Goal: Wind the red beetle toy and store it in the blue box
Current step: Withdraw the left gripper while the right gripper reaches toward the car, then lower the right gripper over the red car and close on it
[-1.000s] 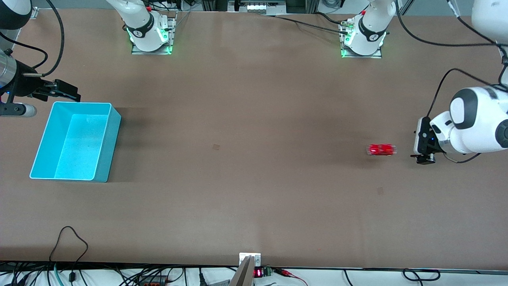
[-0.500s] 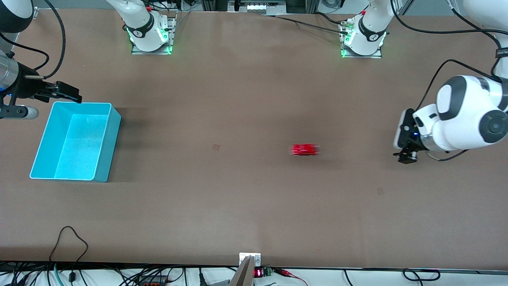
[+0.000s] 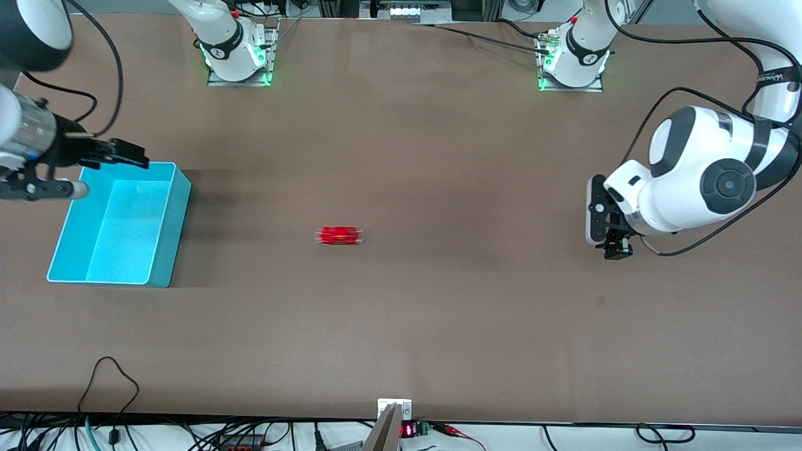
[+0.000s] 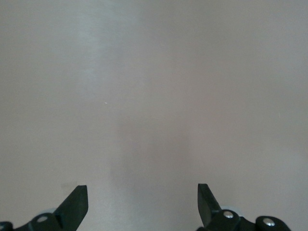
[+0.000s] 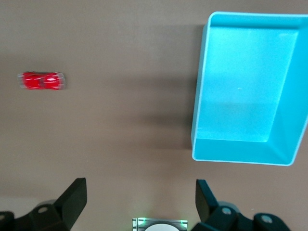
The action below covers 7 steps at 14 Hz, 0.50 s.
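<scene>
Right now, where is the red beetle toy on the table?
The red beetle toy sits on the bare table near the middle, between the blue box at the right arm's end and the left end effector, closer to the box.

The red beetle toy (image 3: 339, 235) shows only as a smeared red streak with pale ends on the bare surface (image 3: 401, 326); its wheels, trim and heading cannot be made out, but the right wrist view shows it more clearly. The right arm (image 3: 28, 134) is cut off by the front view's edge, and part of the right hand (image 3: 122, 153) overlaps the blue box's (image 3: 172, 219) rim. The left wrist view shows only the two dark fingertips (image 4: 74, 204) of the left hand (image 3: 617, 250), cut off at the frame's edge, over featureless surface.
</scene>
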Tool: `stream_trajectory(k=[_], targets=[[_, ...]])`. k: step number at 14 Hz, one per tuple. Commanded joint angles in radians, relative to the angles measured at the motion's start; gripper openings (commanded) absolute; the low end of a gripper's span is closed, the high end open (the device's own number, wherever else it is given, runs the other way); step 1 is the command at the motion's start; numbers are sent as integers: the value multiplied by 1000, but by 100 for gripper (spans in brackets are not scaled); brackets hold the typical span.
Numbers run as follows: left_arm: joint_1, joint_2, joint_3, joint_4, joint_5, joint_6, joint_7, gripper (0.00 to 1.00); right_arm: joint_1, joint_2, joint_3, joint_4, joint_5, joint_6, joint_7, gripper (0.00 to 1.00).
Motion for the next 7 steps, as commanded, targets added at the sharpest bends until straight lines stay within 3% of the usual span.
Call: stream_trajectory(k=[1,4,7], targets=[[-27,48,-1,109,16,-29,-194,100,32,42,-2,7,17,-11,-5,100],[-26,65,3,184,8,-56,-346,100,58,60,-2,-45,17,15,-8,100],[-29,66,6,252,15,-58,-435,100,73,28,1,-215,11,157,-111,100]])
